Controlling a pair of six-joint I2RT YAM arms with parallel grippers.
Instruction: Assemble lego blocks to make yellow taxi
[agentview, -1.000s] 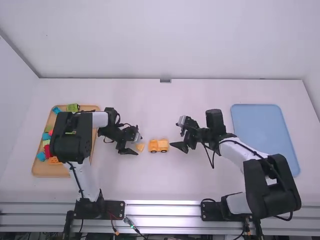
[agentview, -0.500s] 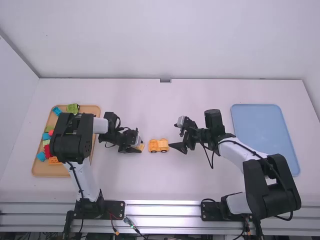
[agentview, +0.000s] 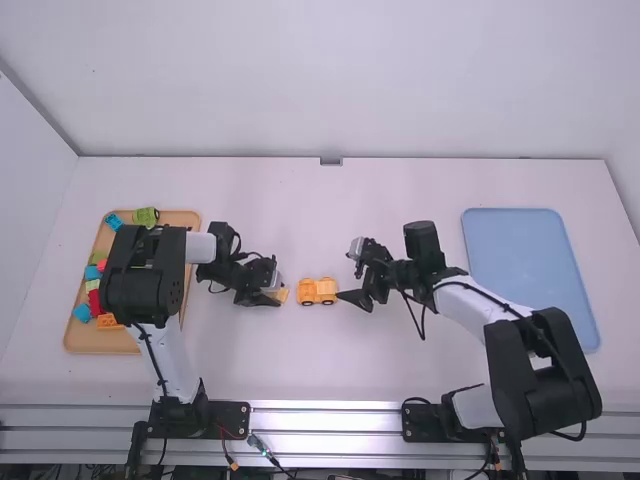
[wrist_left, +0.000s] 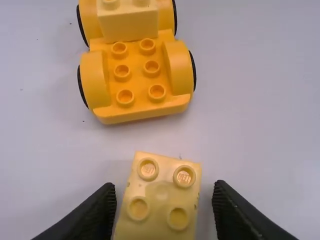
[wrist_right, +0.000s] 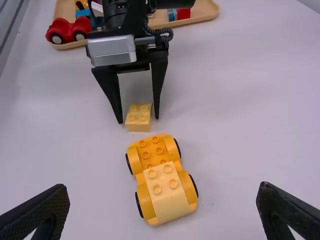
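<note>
Chassis, orange-yellow (agentview: 318, 291): one, wheeled, on the worktop (agentview: 330, 205), your landmark; where it stood in both earlier frames. Pale yellow brick (wrist_right: 167, 192): one, seated on the chassis's right half; studs bare on the left half.

Loose yellow block (wrist_left: 160, 200): one, four studs up, on the worktop just left of the chassis, apart from it.

Left gripper (agentview: 280, 289): a second ago you already had it over the loose block, and it has only come down a little since. Jaws parted, one on either side of the block, a gap showing at each; nothing gripped. Pose: low left of the chassis, slanting down toward it.

Right gripper (agentview: 350, 285): shifted slightly toward the chassis across your three frames. Jaws wide apart, empty. Pose: just right of the chassis, arm bent, wrist angled in.

Wooden tray (agentview: 82, 342): one, well left of the chassis, with coloured blocks, a red car (wrist_right: 67, 31) among them.

Blue tray (agentview: 530, 270): one, well right of the chassis.
</note>
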